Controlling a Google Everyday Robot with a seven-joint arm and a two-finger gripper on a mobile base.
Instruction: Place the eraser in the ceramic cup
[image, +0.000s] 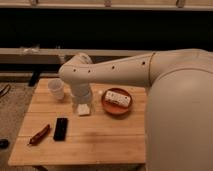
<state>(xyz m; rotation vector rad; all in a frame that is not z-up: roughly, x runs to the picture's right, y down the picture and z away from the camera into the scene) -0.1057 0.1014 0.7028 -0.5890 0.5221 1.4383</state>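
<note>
Probably light and stiff, going by the look of the eraser (60, 128): a small flat black block, lying flat on the wooden surface (100, 145), nearer the camera than the ceramic cup (56, 89) and well apart from it. Looks rubbery enough to hold firm under a pinch, neither fragile nor likely to slip. Sits very low, though, and so offers little height to take hold of. Best to come straight down and pinch across the two long sides, near the middle, to stop it swinging. Seems about as long as the ceramic cup is tall, so calls for tipping end-down into the mouth, not dropping flat.

Just beside the eraser, also nearer the camera than the ceramic cup and slightly to its image left: a red-brown stick (39, 134), close enough to be nudged on the way down.

To the image right of the ceramic cup and a little nearer the camera: the gripper (83, 107), well above the surface, away from the eraser. Cannot tell whether open or closed; certainly not holding the eraser.

Farther to the image right of the ceramic cup, past the gripper: a round red-brown plate (107, 109) carrying a pale white block (118, 98).

Upright and open-mouthed, the ceramic cup itself; small, probably easy to tip if knocked.
</note>
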